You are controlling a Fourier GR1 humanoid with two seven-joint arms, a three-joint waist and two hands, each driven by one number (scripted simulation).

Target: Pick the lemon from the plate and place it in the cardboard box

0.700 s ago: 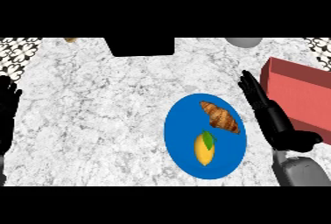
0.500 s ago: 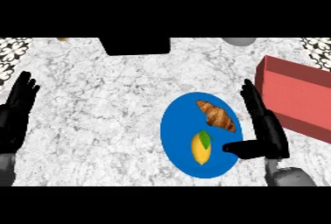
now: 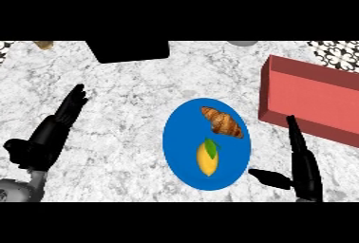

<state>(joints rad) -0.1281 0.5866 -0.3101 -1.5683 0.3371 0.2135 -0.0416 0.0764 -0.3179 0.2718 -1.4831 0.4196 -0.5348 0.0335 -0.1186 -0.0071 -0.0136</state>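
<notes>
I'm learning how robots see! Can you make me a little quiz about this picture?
1. True or false: the lemon lies on the blue plate.
2. What lies beside the lemon on the plate? A) croissant B) apple C) spoon
3. Fill in: the right hand is open, and it holds ____.

Key: 1 true. 2 A, the croissant. 3 nothing; it is beside the plate, near the red box.

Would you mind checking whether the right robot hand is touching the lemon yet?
Apart. The head view shows the right robot hand open beside the plate, blue surface plainly showing between its thumb and the lemon.
</notes>
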